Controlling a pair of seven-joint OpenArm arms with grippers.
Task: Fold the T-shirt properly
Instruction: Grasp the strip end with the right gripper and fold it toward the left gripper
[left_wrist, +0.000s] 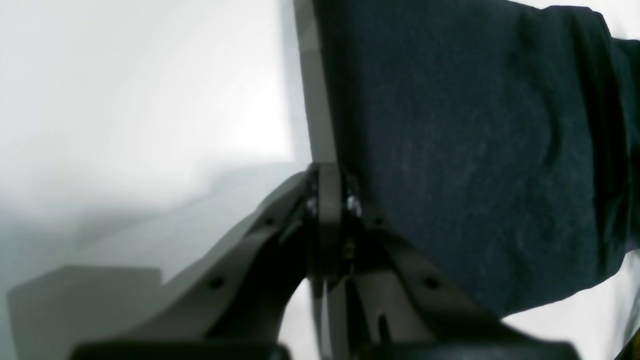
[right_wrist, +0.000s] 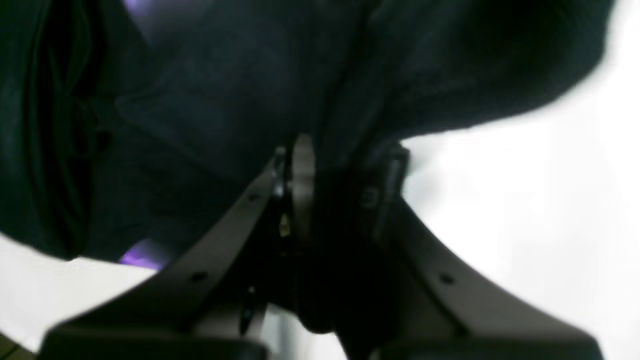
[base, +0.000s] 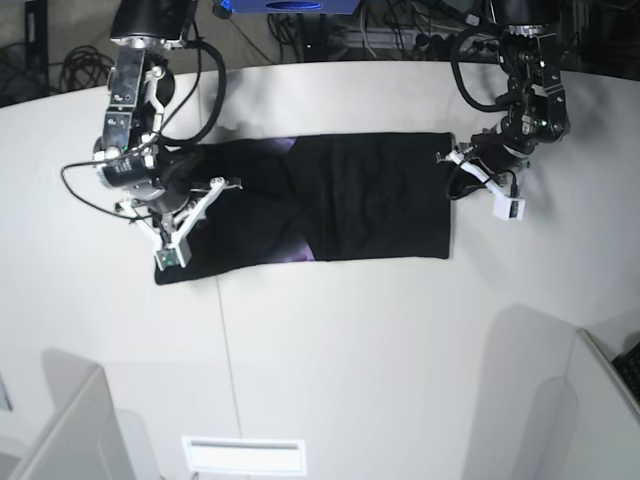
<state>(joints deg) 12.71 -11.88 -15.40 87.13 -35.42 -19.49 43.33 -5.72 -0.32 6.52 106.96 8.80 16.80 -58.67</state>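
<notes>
The black T-shirt lies flat across the white table, with a sliver of purple print showing at a fold. At its left part my right gripper is shut on a bunch of the cloth. The right wrist view shows dark fabric squeezed between the two fingers of that gripper, with purple below. My left gripper sits at the shirt's right edge. In the left wrist view this gripper is shut, and the shirt's edge runs straight into its tips.
Grey divider panels stand at the near left and near right. A white slotted plate lies at the table's front. Cables and a blue box sit behind the table's far edge.
</notes>
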